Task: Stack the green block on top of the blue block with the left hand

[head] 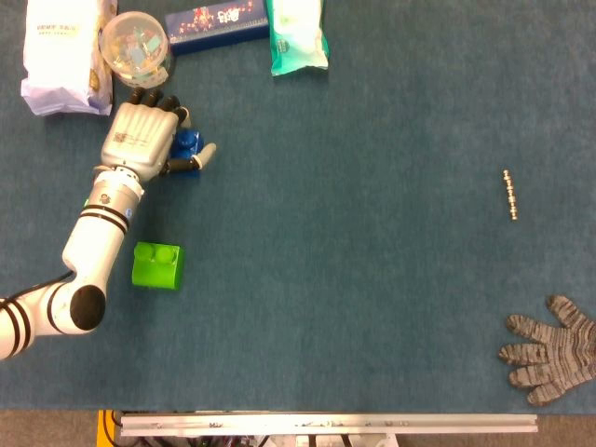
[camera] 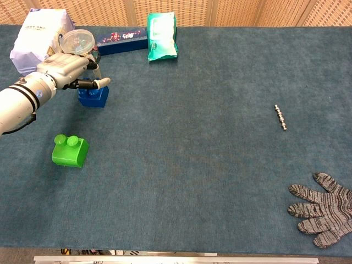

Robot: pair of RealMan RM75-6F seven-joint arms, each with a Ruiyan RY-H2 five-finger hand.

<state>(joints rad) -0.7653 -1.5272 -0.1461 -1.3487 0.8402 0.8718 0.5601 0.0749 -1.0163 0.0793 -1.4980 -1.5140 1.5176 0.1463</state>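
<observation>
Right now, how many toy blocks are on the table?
2. The blue block sits near the far left, partly under the left robot hand. The green block lies nearer, apart from it. None seem hidden.

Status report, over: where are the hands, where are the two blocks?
Left hand over the blue block, holding nothing visible. Right hand not in view. Green block on the table, apart, untouched. Nothing between the blocks.
</observation>
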